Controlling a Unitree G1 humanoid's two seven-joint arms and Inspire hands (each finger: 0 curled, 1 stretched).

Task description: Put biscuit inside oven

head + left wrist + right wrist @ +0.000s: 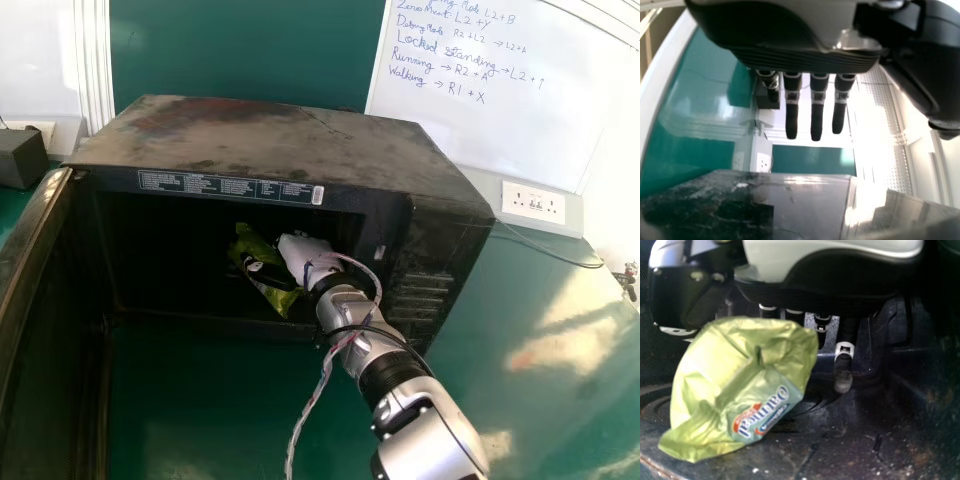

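Extending into the oven (270, 150), the right robot hand (305, 252) is beside the biscuit packet (270, 288), while the left robot hand (805, 55) is positioned open, fingers straight.

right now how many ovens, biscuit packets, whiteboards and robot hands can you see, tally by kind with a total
Oven: 1
Biscuit packet: 1
Whiteboard: 1
Robot hands: 2 (left hand, right hand)
Total: 5

Oven door (50, 330), whiteboard (520, 140) — 2 cut off by head view's edges.
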